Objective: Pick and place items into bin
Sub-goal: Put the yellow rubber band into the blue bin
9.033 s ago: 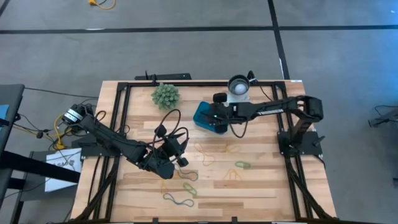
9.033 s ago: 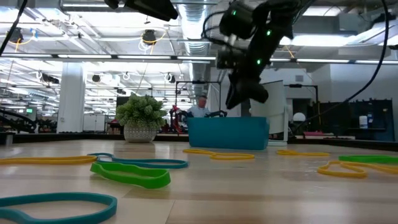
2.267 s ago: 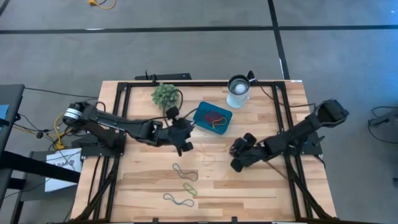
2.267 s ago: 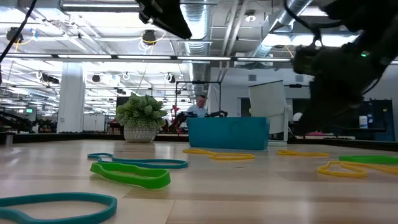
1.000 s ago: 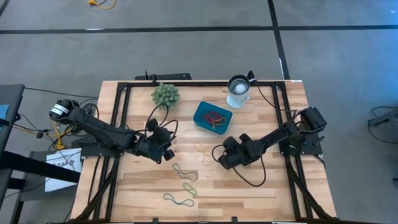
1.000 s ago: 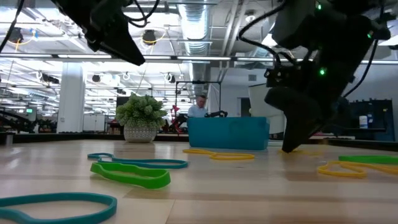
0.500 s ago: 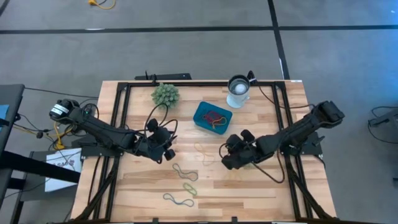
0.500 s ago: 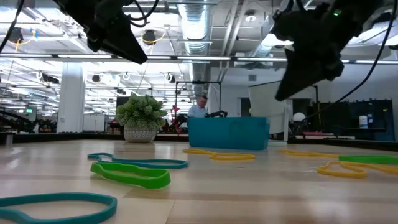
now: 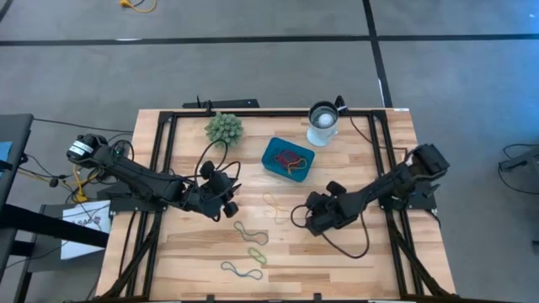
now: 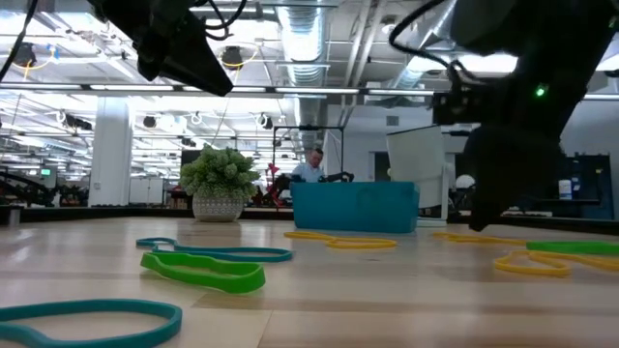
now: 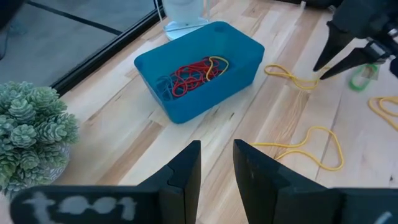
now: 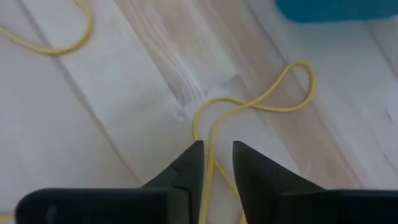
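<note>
Overhead, the teal bin [image 9: 288, 159] sits toward the back centre of the wooden table [image 9: 370, 252], holding a tangle of red, blue and yellow bands [image 11: 198, 70]; a white cup [image 9: 322, 118] stands just behind and to its right, and a spiky green plant [image 9: 224, 128] stands well to its left. The right gripper [image 9: 308, 216] is low over the table in front of the bin; in its wrist view the fingers [image 12: 186, 168] stand slightly parted, with a yellow band [image 12: 249, 107] lying on the wood and running into the narrow gap between them; whether the pads touch it cannot be told. The left gripper [image 9: 227, 202] hangs above the table left of centre, its fingers [image 11: 183, 171] a little apart and holding nothing; the left wrist view looks past them to the bin, with the plant beside it. A second yellow loop [image 9: 274, 202] lies between the two grippers; three more bands, one green and two blue-green [image 9: 239, 270], lie toward the front edge, clear of both arms. In the low view the right arm [image 10: 522, 116] blocks the room behind the table's right part; a person [image 10: 311, 166] shows far off behind the bin.
</note>
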You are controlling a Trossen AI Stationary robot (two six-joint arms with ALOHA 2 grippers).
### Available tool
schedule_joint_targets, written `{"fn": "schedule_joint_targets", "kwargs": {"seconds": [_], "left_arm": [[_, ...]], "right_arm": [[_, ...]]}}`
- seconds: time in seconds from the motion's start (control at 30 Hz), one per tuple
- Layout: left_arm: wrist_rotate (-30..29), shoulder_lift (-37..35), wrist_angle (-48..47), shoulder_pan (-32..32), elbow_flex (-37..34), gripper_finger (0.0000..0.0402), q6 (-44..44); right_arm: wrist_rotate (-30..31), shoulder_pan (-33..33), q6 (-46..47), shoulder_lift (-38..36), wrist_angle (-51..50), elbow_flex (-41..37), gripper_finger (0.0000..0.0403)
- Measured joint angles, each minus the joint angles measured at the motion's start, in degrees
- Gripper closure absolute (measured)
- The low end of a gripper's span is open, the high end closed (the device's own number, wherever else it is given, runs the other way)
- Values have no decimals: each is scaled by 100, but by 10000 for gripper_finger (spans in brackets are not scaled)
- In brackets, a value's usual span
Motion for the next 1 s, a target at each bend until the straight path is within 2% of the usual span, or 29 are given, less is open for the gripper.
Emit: {"fn": "schedule_joint_targets", "kwargs": {"seconds": [0.2,0.37,0.47,0.6,0.8,1.0], "left_arm": [[1,2,-8,0,0,317,9],[2,2,-10,1,0,317,12],[2,2,-12,0,0,317,12],[4,2,-13,0,0,317,14],[4,2,-14,0,0,317,16],[4,4,-14,0,0,317,17]], "right_arm": [[-89,-231,-15,274,246,5,301],[-176,-373,-14,399,339,27,305],[-284,-455,-14,403,355,26,325],[-315,-528,-17,357,414,23,382],[-144,-453,-273,301,448,104,399],[692,-368,-928,-256,472,556,401]]}}
